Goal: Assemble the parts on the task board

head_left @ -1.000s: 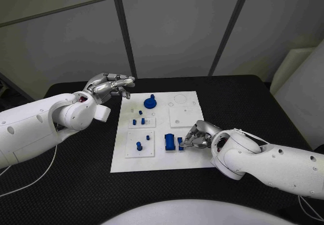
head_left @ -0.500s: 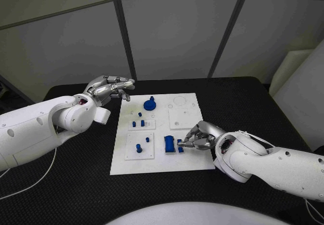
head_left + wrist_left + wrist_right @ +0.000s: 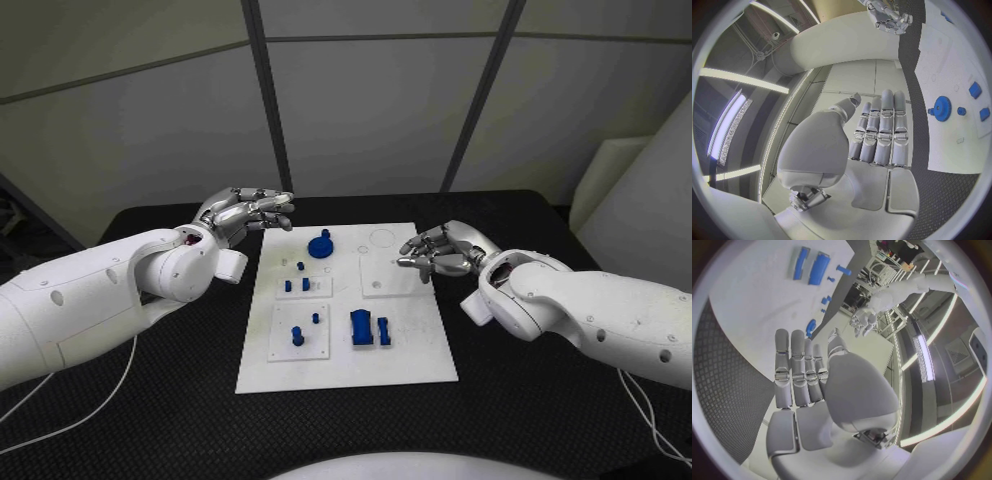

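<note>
The left silver robot hand is seen raised beside the far left corner of the white rectangular task board on the black counter, its fingers laid straight side by side, nothing held. On the board, a blue round gear-shaped part is found at the far end, small blue pegs in the middle, a blue rectangular block nearer. The right silver robot hand is held above the board's right edge, fingers together, empty.
</note>
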